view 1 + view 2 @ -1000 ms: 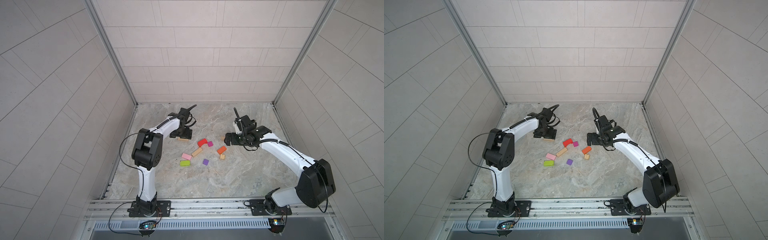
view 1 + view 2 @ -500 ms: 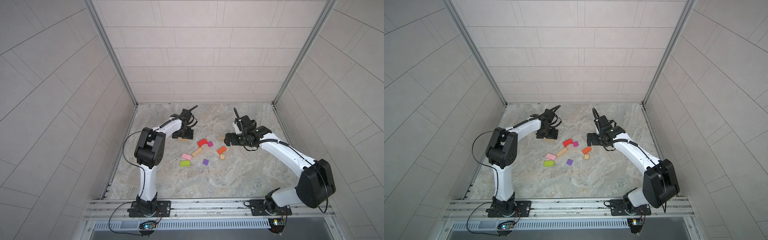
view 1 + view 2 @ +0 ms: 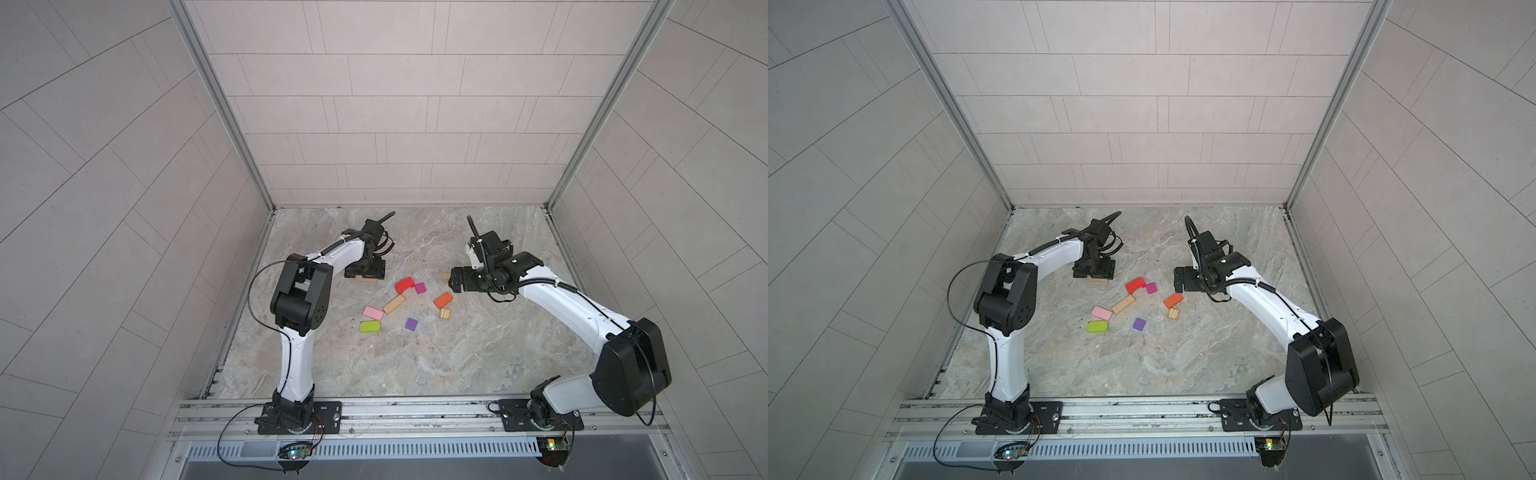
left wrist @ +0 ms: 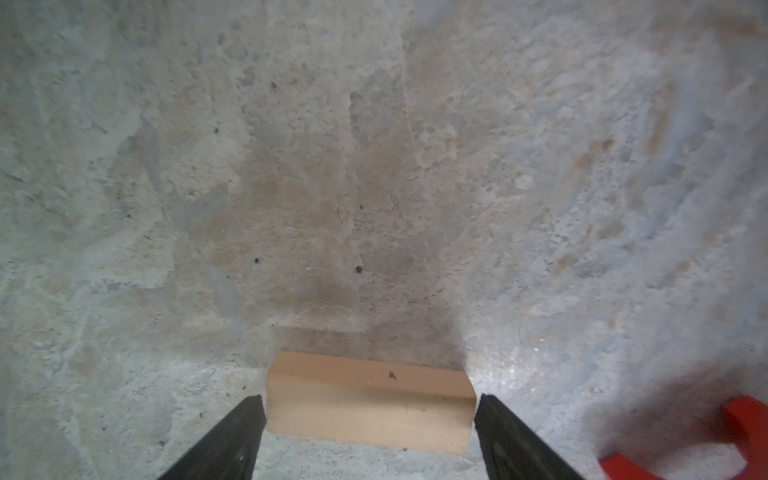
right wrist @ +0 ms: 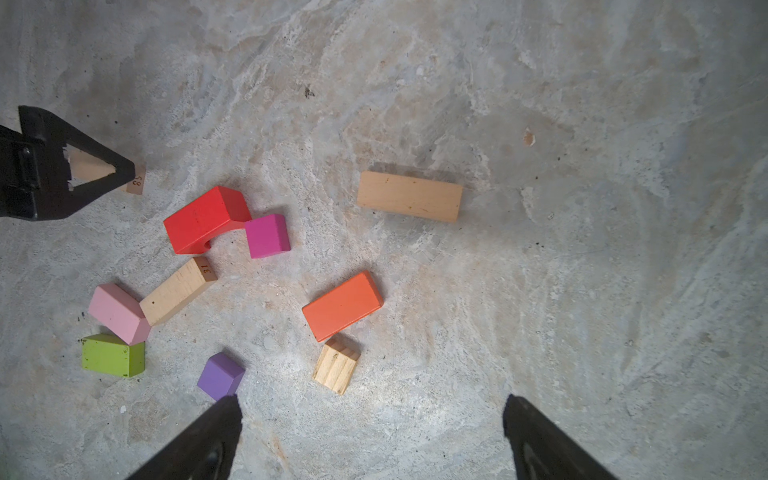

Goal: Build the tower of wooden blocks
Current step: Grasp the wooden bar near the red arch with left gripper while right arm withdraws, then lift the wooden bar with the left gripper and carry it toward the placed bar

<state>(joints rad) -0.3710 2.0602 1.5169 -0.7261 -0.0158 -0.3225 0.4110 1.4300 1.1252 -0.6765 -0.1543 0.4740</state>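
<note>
Narrowing | left fingers [image 4: 232,440] onto tan bar [image 4: 370,399] (ends touched) | right fingers [image 5: 199,440] unchanged

L hand [image 4: 370,399] narrowed onto ends of tan block [image 4: 370,415] at 9 o'clock of red arch [image 3: 405,285], L elbow [image 3: 301,299] nudged slightly toward 3 o'clock

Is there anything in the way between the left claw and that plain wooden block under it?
Nothing visible does. The left gripper straddles the tan block, with one finger at each end. The red arch lies off to one side, clear of both.
</note>
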